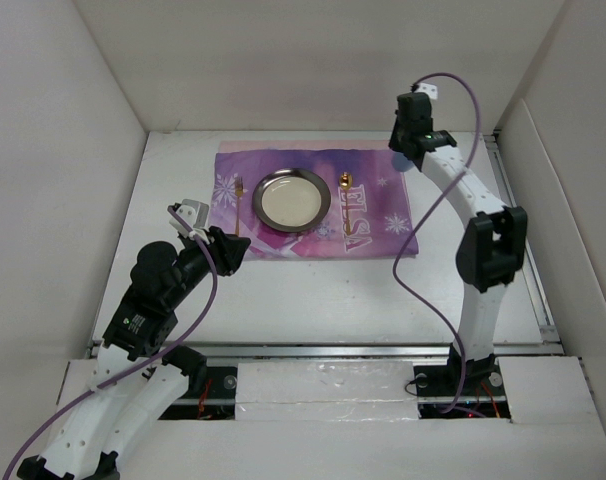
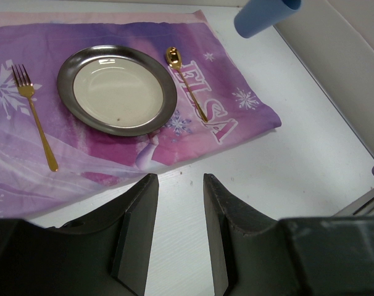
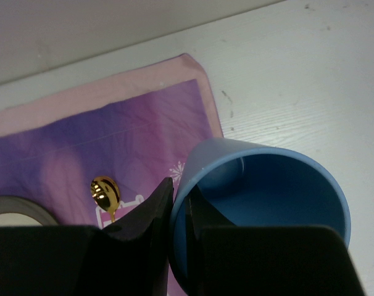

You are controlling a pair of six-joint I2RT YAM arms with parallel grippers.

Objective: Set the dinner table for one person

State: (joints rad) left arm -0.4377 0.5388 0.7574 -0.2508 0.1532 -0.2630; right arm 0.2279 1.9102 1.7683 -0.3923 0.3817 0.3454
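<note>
Right now the right hand point(image 3: 179, 197) pinches the wall of a tilted blue cup point(image 3: 267, 185), one finger inside, by the far right corner of the purple mat point(image 2: 113, 154); the cup holds nothing. On the mat an empty plate point(image 2: 65, 80) sits between fork point(image 2: 36, 117) and spoon point(image 2: 186, 83). The left hand point(image 2: 181, 185) hangs released over the white surface point(image 2: 286, 166) that carries the mat.

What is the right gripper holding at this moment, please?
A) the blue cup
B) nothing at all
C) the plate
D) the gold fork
A: in the right wrist view, the right gripper is closed on the rim of the blue cup, with one finger outside the wall and the other inside it.
</note>
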